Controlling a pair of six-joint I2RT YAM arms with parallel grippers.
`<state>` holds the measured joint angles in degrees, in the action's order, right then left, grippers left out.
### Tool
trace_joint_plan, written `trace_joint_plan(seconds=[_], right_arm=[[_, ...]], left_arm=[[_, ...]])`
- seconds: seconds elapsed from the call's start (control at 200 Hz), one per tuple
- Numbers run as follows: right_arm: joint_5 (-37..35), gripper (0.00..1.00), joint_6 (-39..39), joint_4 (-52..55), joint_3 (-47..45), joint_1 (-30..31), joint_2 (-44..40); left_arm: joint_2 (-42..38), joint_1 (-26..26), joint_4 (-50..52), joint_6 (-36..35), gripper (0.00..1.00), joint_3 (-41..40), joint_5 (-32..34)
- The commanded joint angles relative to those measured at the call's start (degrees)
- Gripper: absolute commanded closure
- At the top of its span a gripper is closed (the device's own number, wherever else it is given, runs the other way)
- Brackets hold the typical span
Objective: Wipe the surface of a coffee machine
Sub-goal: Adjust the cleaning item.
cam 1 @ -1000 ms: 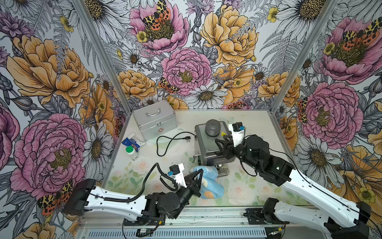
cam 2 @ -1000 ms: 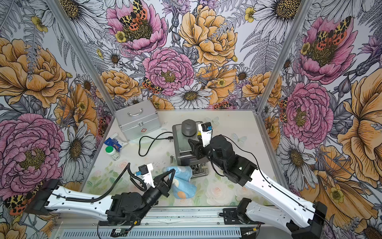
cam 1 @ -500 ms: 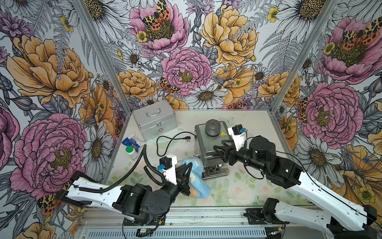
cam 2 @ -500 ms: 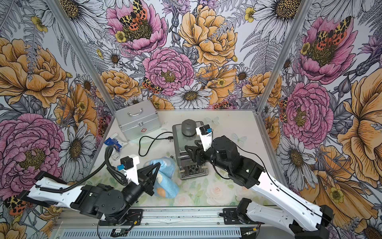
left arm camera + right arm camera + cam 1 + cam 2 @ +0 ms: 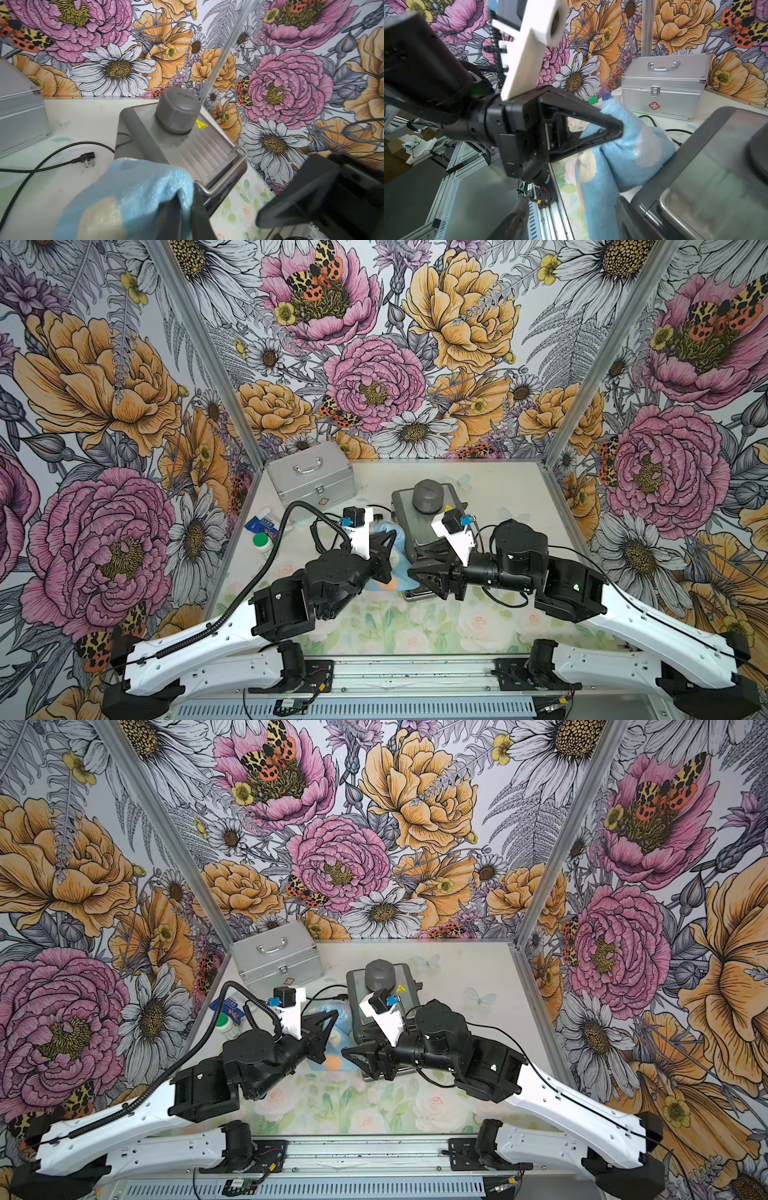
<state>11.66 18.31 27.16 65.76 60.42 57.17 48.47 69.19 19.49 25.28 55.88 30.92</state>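
The coffee machine (image 5: 430, 526), dark grey and brushed steel with a grey domed knob (image 5: 428, 497) and a yellow warning sticker (image 5: 201, 124), stands mid-table in both top views (image 5: 365, 1011). My left gripper (image 5: 388, 556) is shut on a light-blue cloth (image 5: 400, 562) and holds it off the table against the machine's left side. In the left wrist view the cloth (image 5: 135, 187) covers the machine's near corner. My right gripper (image 5: 413, 560) stands open at the machine's front left corner. The cloth's hanging end (image 5: 598, 207) shows between its spread fingers, unclamped.
A silver case (image 5: 309, 481) with a handle and red cross stands at the back left. A green-capped jar (image 5: 261, 540) and a blue packet (image 5: 259, 524) lie by the left wall. The machine's black cord and plug (image 5: 85, 160) trail left of it. Flowered walls enclose three sides.
My left arm has lifted the cloth from the table's front and carried it back to the machine's left side. My right gripper has opened wider and swung from the machine's front toward the cloth.
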Motion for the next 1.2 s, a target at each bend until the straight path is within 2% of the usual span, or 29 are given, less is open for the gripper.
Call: trace_joint_plan(seconds=[0.0,0.11,0.33,0.705,0.841,1.106,1.196], right_arm=[[-3.55,0.32,-4.18,0.68,3.25,0.51,2.02],[-5.94,0.31,-5.99,1.07,5.34,0.63,4.96],[-3.48,0.30,-7.44,0.88,9.59,1.66,10.28],[-15.16,0.27,-8.51,1.21,7.38,2.08,5.27],[-17.41,0.26,-9.17,1.06,8.17,2.17,6.88],[-12.55,0.26,-11.44,-1.29,10.29,2.54,9.57],[-9.87,0.30,-11.70,-3.48,9.76,2.64,8.67]], left_arm=[[-2.98,-0.52,-1.60,-1.81,1.00,3.47,-6.42],[-3.64,-0.50,1.34,-1.48,1.00,5.42,-7.46],[-3.78,-0.63,1.66,-0.78,1.00,5.64,-9.41],[-3.20,-0.94,1.79,0.74,1.00,4.50,-12.08],[-2.31,-1.42,1.61,1.91,1.00,4.23,-14.01],[-1.69,-1.55,-1.29,2.85,1.00,3.10,-16.91],[-1.36,-2.04,-1.45,3.33,1.00,2.86,-18.00]])
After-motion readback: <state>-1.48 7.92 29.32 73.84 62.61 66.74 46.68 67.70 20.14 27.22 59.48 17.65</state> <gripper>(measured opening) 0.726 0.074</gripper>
